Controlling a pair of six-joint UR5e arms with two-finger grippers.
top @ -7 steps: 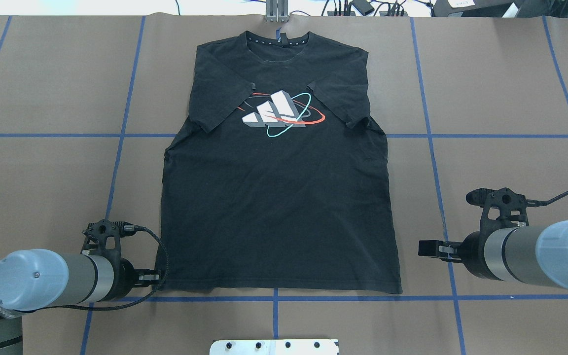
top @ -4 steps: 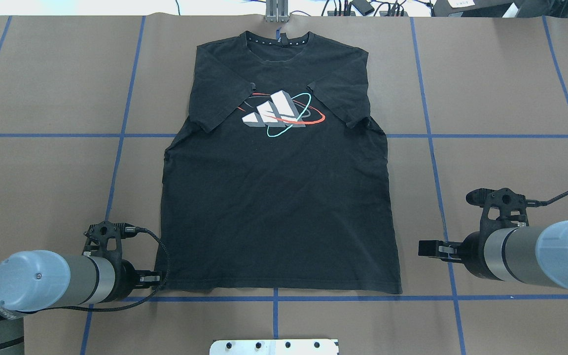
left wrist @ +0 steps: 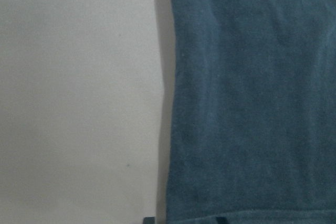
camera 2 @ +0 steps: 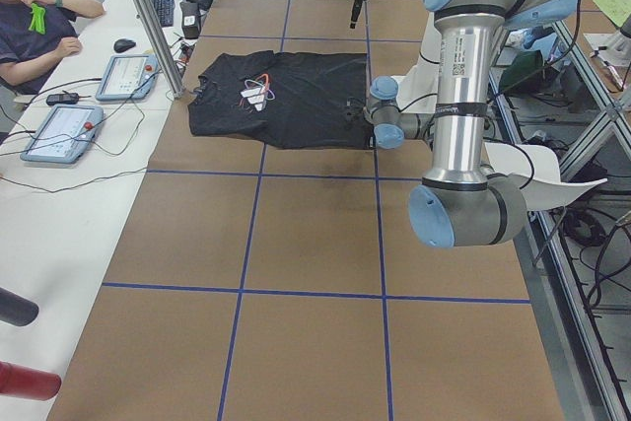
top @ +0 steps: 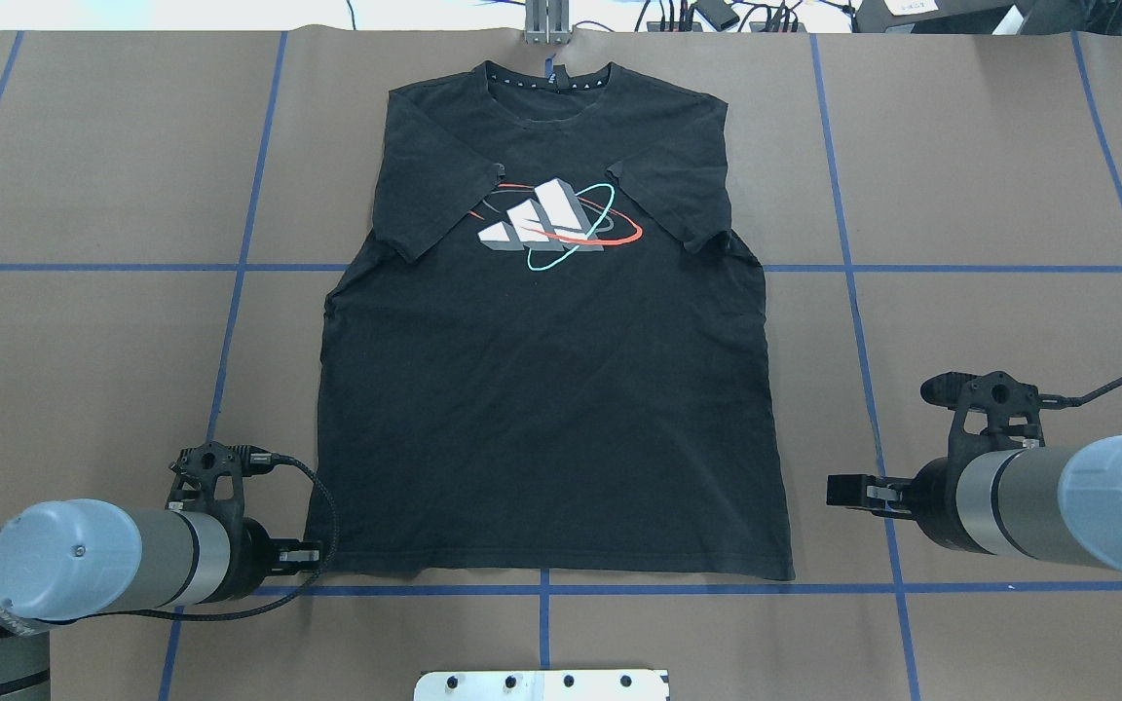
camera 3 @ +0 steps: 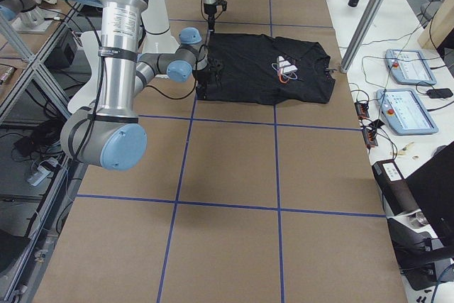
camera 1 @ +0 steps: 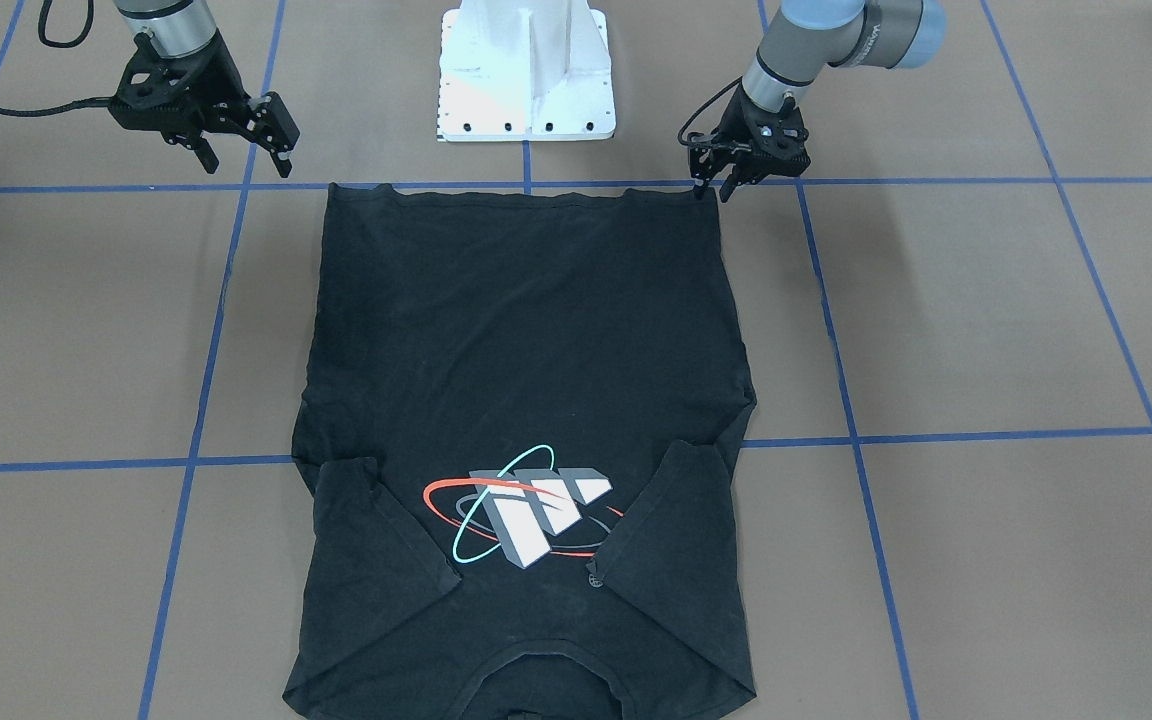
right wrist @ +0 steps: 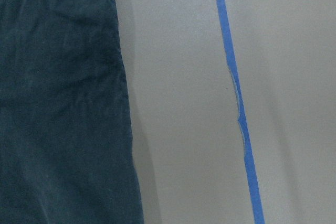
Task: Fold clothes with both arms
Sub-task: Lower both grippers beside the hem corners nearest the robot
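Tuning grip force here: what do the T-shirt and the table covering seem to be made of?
T-shirt: soft knit cloth, probably cotton, matte black; it lies limp with fine creases and a fuzzy weave in the wrist views. Table covering: likely brown paper, matte and smooth, marked with blue tape lines.
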